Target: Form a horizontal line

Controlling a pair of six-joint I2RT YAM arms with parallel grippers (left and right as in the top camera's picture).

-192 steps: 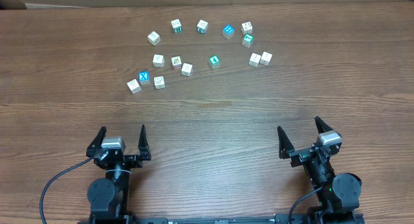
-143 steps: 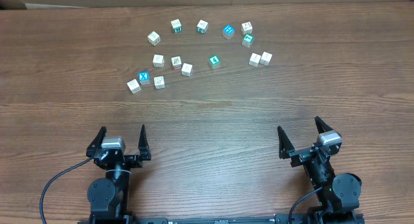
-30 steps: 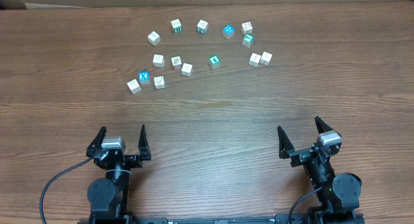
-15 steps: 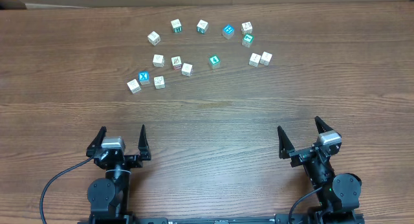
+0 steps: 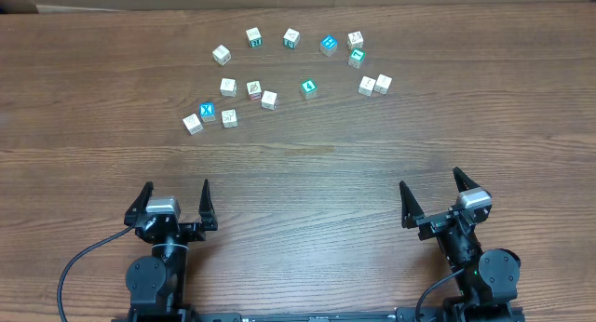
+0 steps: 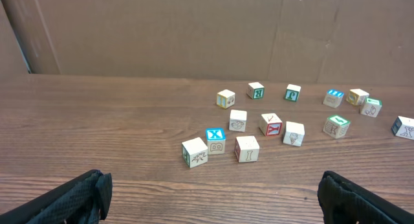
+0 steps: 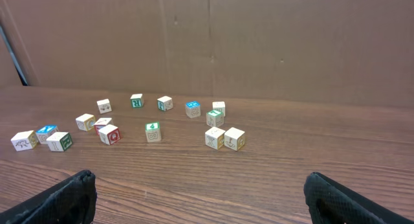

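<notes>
Several small letter cubes lie scattered across the far half of the wooden table (image 5: 298, 173). No straight row of touching cubes shows; the horizontal line is not in view. Two whitish cubes (image 5: 374, 84) touch side by side at the right, also in the right wrist view (image 7: 225, 138). A teal-faced cube (image 5: 308, 87) stands alone mid-group. A blue X cube (image 5: 208, 110) sits between two whitish ones at the left, also in the left wrist view (image 6: 215, 134). My left gripper (image 5: 176, 190) and right gripper (image 5: 430, 182) are open and empty near the front edge, far from the cubes.
A brown cardboard wall (image 6: 194, 30) stands behind the table's far edge. Bare wood lies between the grippers and the cubes. A blue-topped cube (image 5: 328, 45) and a teal one (image 5: 356, 57) sit at the back right of the group.
</notes>
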